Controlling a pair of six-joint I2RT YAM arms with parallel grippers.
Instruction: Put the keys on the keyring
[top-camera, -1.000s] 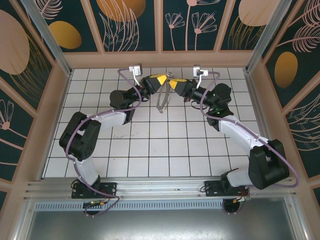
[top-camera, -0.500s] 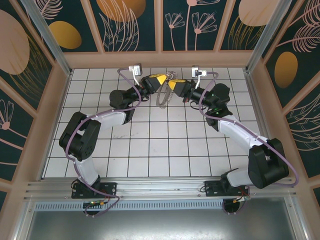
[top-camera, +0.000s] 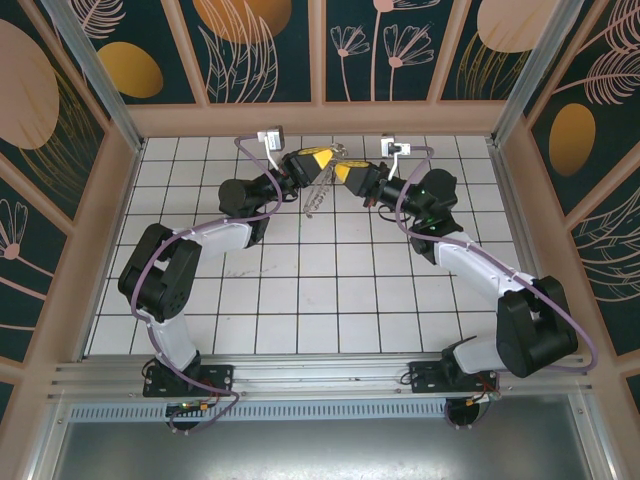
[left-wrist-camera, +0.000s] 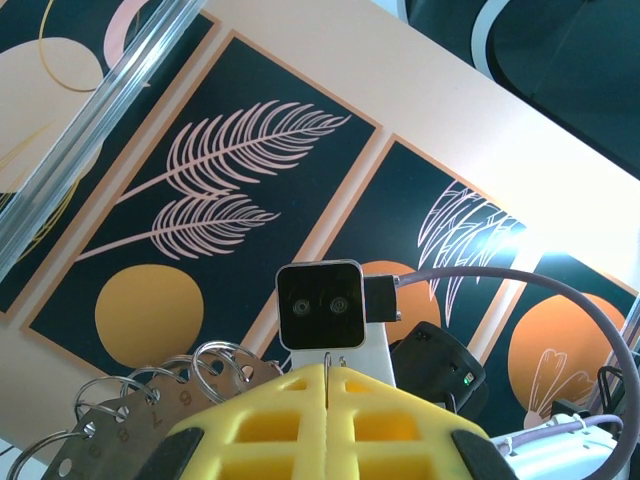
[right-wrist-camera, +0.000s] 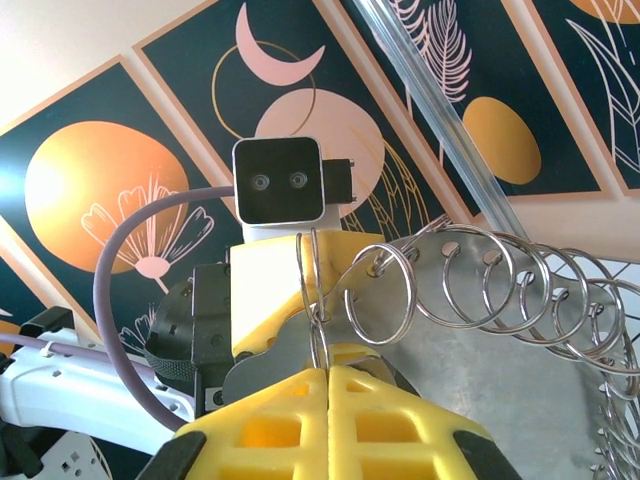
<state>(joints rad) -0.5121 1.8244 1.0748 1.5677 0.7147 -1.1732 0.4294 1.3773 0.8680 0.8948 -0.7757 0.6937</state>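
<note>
My left gripper (top-camera: 322, 164) and right gripper (top-camera: 338, 170) meet tip to tip, raised over the back of the tiled table. The keyring (top-camera: 316, 197), a metal plate with small metal rings along its edge, hangs beneath them. In the right wrist view my right gripper (right-wrist-camera: 327, 372) is shut on a thin wire ring (right-wrist-camera: 319, 335) linked to the keyring (right-wrist-camera: 480, 285), whose split rings (right-wrist-camera: 382, 296) curve off to the right. In the left wrist view my left gripper (left-wrist-camera: 329, 372) is shut with a thin wire tip (left-wrist-camera: 328, 362) poking out between the yellow fingers (left-wrist-camera: 270, 420). The keys are hidden.
The white tiled table (top-camera: 300, 290) is fenced by wooden walls with dark floral panels (top-camera: 250, 50). A metal post (top-camera: 95, 75) stands at the back left corner. The two arms arch in from both sides to the back centre.
The right gripper has shifted slightly to the left. The hanging keyring has swung left and up a little.
</note>
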